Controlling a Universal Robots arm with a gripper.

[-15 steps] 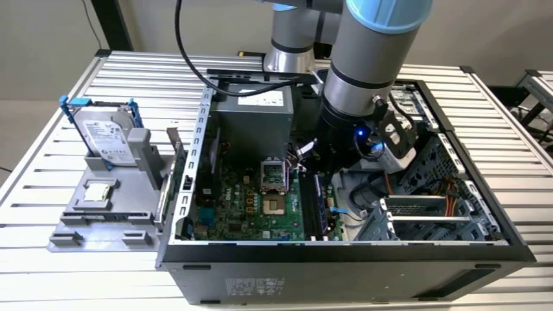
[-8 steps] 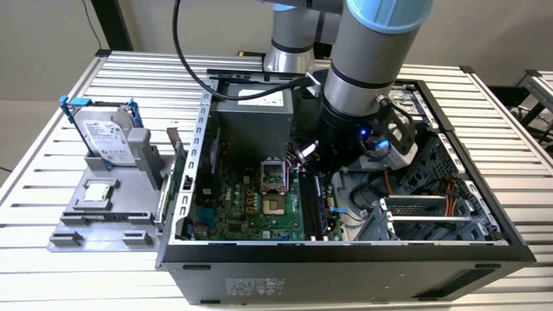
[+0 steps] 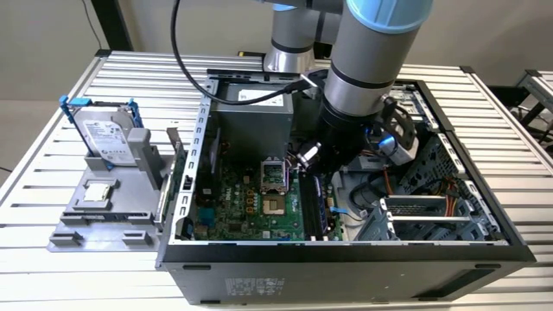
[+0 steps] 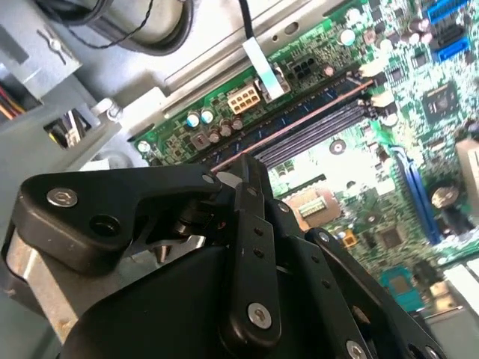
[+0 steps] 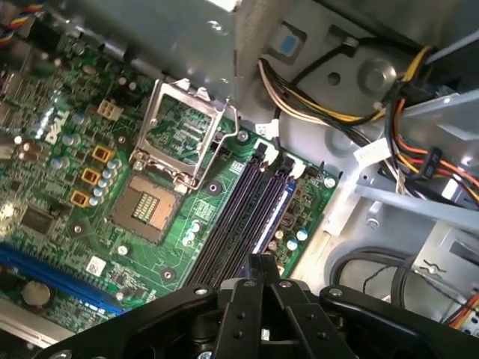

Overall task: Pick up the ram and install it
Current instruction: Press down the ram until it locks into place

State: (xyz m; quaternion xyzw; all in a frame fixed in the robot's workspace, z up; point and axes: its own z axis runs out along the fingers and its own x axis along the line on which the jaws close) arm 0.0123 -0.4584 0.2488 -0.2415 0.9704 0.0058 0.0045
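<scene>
- My gripper is reaching down inside the open computer case, its fingers pressed together over the memory slots.
- The ram is showing as a thin edge running along the slots in the second wrist view; my gripper is hiding its near end, so I cannot tell whether I am gripping it.
- The case is holding the green motherboard.
- The hard drive is standing in the grey holder on the table.
</scene>
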